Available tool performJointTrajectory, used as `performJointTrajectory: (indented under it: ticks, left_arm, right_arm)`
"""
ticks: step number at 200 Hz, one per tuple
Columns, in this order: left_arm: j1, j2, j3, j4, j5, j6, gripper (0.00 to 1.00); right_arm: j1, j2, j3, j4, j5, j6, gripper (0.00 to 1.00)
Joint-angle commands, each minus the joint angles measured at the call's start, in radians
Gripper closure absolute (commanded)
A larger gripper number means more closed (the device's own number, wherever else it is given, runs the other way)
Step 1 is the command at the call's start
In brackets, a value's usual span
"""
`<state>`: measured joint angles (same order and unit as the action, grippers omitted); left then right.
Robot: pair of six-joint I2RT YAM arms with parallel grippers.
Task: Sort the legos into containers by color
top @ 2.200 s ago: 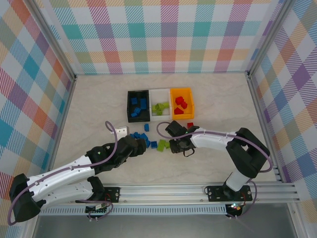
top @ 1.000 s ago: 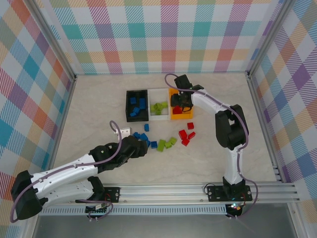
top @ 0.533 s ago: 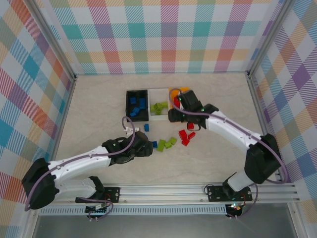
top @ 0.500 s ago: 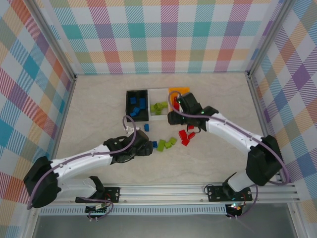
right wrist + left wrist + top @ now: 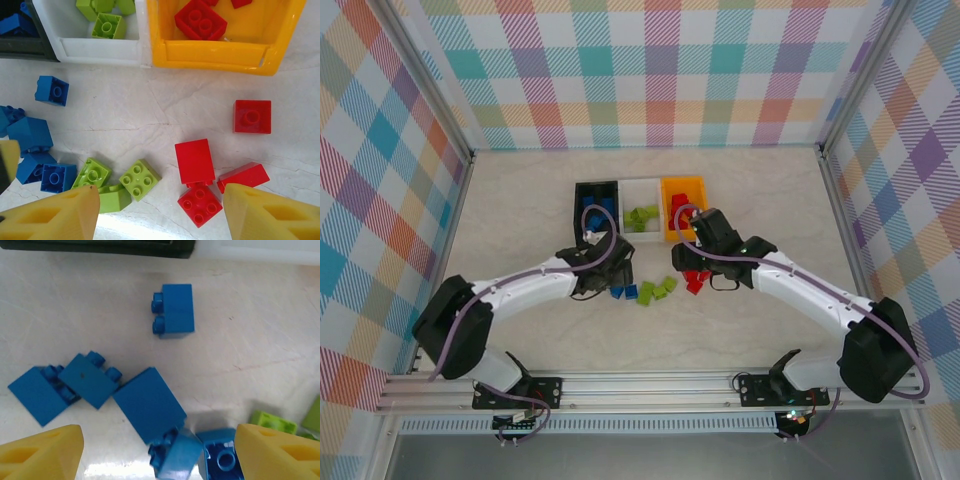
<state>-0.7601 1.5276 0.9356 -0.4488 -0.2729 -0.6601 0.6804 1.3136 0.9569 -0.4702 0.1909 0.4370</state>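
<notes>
**Desk:** Left pincer [image 5: 160,452] first. What have you got?

**Me:** Released. On my wrist feed both yellow fingertips [image 5: 42,452] stand wide apart, low over the loose blue legos [image 5: 150,405] on the tabletop [image 5: 250,340], and they grip nothing. Several of those blocks lie bunched together, some touching. One single blue block [image 5: 175,310] sits apart from the bunch, closer to the black bin [image 5: 95,245].

**Desk:** And the right pincer [image 5: 160,212]?

**Me:** Also spread open and empty. I have it hanging above the loose pieces in front of the bins. Three lime green legos [image 5: 140,179] lie huddled under one side of it and a knot of red legos [image 5: 195,161] under the other. One more red square [image 5: 252,116] lies flat by itself, between that knot and the orange bin [image 5: 215,54].

**Desk:** Where are the bins?

**Me:** All three stand in a row, walls touching, with the white bin [image 5: 90,51] in the middle. From overhead I see blue pieces in the black one, green pieces [image 5: 107,25] in the white one and red pieces [image 5: 200,19] in the orange one. My left arm reaches across the front of the black bin.
</notes>
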Motion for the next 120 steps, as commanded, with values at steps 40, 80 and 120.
performJointTrajectory:
  ticks: [40,80,120]
  left_arm:
    - [0.019,0.164,0.084,-0.006,0.005,0.003,0.34]
    - [0.030,0.214,0.109,-0.031,-0.011,0.007,0.45]
    - [0.031,0.223,0.107,-0.034,-0.005,0.018,0.41]
  right_arm:
    - [0.003,-0.041,-0.037,0.018,0.024,0.006,0.34]
    - [0.002,-0.047,-0.051,0.025,0.023,0.006,0.34]
    - [0.002,-0.051,-0.055,0.032,0.025,0.006,0.34]
